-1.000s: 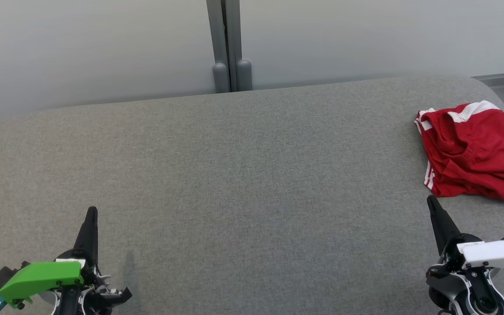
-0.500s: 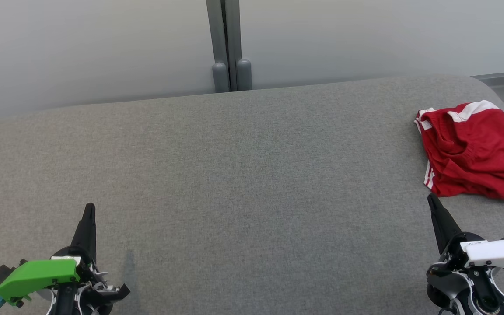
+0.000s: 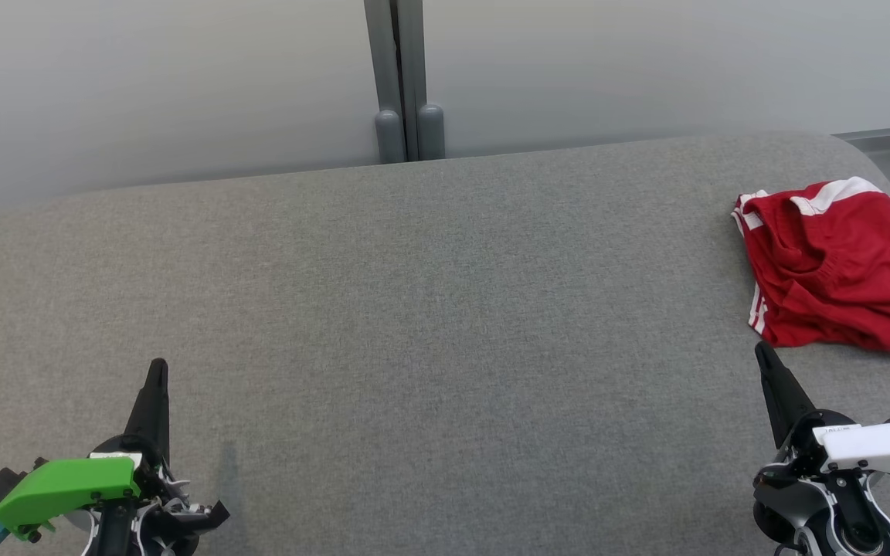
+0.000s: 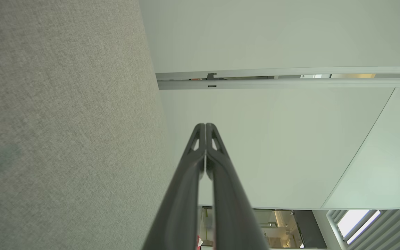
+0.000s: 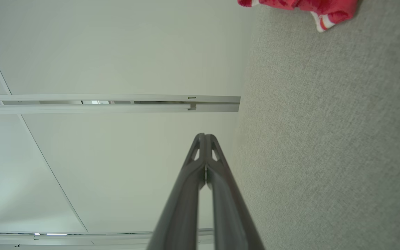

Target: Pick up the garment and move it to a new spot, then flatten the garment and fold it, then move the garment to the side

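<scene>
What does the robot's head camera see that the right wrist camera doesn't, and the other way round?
Head view, not the right wrist view: the left pincer, shut, and its green cover.
Right wrist view, not the head view: a thin strip with small lights along its bottom edge.
Both: the crumpled red garment lying on the grey cushion, the right pincer, shut and apart from the cloth, and the pale wall with its grey post.
</scene>
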You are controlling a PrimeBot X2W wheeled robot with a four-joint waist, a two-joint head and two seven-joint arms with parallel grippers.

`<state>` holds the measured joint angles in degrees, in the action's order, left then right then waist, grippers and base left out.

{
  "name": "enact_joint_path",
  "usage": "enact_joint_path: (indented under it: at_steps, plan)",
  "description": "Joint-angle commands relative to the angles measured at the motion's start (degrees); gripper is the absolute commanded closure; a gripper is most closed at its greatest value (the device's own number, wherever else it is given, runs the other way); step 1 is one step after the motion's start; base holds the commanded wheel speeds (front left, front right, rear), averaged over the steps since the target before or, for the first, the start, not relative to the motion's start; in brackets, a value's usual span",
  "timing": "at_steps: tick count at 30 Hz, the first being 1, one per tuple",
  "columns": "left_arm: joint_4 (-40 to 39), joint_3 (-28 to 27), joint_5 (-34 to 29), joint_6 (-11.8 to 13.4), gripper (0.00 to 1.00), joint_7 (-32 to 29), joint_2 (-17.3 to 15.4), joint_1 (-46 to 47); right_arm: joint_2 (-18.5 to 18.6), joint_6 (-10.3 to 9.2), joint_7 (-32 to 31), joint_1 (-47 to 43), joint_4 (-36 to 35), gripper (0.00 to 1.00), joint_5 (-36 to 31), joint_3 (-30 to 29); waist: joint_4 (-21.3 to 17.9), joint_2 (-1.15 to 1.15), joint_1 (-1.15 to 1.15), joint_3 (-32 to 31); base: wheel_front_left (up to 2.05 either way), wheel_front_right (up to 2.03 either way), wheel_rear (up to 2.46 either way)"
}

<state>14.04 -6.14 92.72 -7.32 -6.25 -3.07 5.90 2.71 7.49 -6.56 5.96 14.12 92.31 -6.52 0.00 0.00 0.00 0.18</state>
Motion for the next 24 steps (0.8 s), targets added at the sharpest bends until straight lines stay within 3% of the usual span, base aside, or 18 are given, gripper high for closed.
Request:
enact_joint_path:
  at_steps: [1, 24]
  plan:
    - [0.0, -0.3, 0.0, -0.3, 1.0, -0.2, -0.2, 0.7, 0.3, 0.0, -0.2, 0.5, -0.3, 1.0, 0.2, -0.1, 0.0, 0.0, 0.0, 0.0, 0.0, 0.0, 0.0]
    - [0.0, -0.4, -0.2, -0.3, 1.0, -0.2, -0.1, 0.7, 0.3, 0.0, -0.1, 0.5, -0.3, 1.0, 0.2, -0.1, 0.0, 0.0, 0.0, 0.0, 0.0, 0.0, 0.0]
